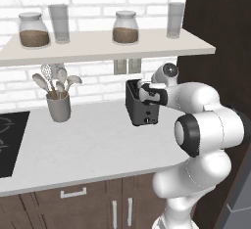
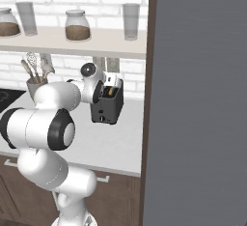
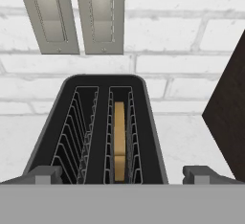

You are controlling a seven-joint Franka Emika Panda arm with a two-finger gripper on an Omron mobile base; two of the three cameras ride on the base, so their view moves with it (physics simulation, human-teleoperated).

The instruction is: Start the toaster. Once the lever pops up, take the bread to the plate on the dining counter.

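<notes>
Toaster (image 3: 98, 132): dark box at the back of the desk (image 1: 93, 145), under the shelf (image 1: 98, 47), with two wall plates (image 3: 72, 17) behind it on the brick wall; you look down into its two slots from the hand view.
Bread (image 3: 119, 139): tan slice standing on edge, deep in the right-hand slot as the hand view shows it; the left slot is bare wire. In the right base view a tan patch shows in the toaster top.
Gripper (image 3: 123, 173): fingers spread wide, one tip at each lower corner of the hand view, clamped on nothing, hovering over the near end of the toaster.
Step in hand: most likely starting the toaster; the slice sits low and looks untoasted, so judge it not yet ready to lift.
Lever: I cannot make it out here; you will have to find it on the toaster's near face or end before pressing.
How to do it well: press straight down with one fingertip, keep the other tip clear of the slots, and avoid shoving the light box backward toward the wall.
Risk: the dark panel (image 3: 227, 117) stands near on the right, so swing wide of it.
Plate: look for it on the dining counter later.
</notes>
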